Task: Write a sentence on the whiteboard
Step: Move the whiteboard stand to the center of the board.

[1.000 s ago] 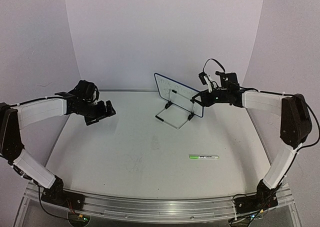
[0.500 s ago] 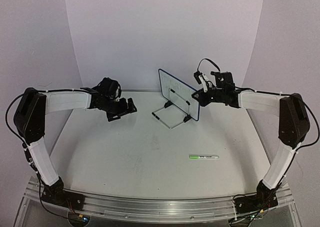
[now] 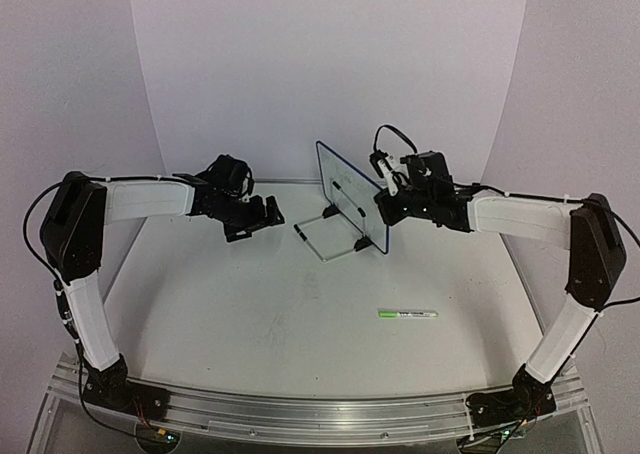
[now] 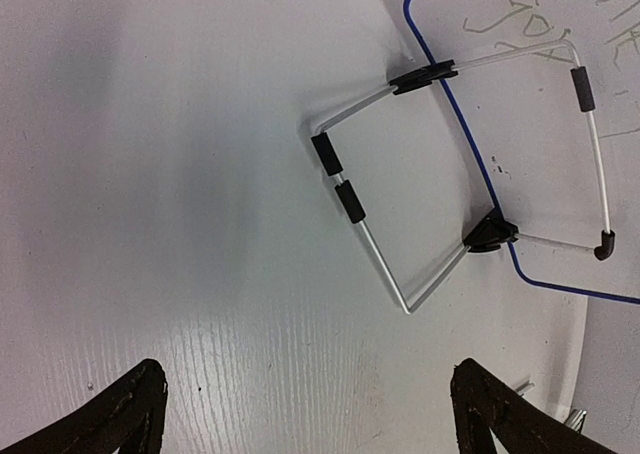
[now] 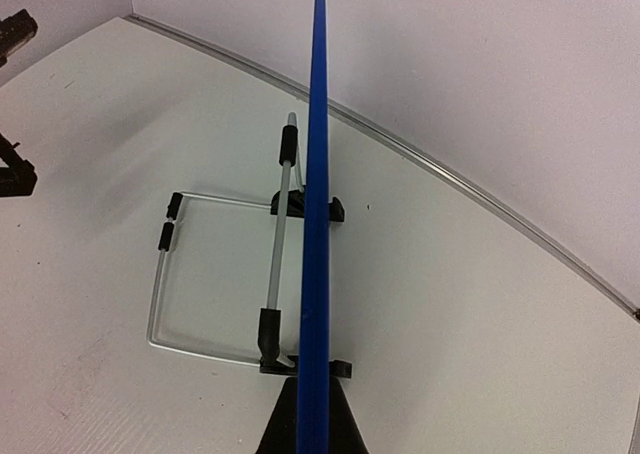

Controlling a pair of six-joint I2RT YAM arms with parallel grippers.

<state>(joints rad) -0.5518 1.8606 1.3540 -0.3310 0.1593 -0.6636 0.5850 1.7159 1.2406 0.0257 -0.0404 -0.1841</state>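
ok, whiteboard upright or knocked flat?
Upright. The whiteboard stands on edge in its wire stand, which rests on the table; the right gripper holds its rim.

My left arm (image 3: 140,200) goes up from its base at the near left. It bends at the elbow and reaches to the right, far back. My left pincer (image 3: 257,219) tips down a little. It is wide open, with its two fingers far apart, and it holds nothing.

My right arm (image 3: 520,217) goes up from the near right. It bends at the elbow and reaches to the left, far back too. My right pincer (image 3: 384,208) points left and is closed on the rim of the whiteboard (image 3: 347,177). My two pincers face each other, well apart.
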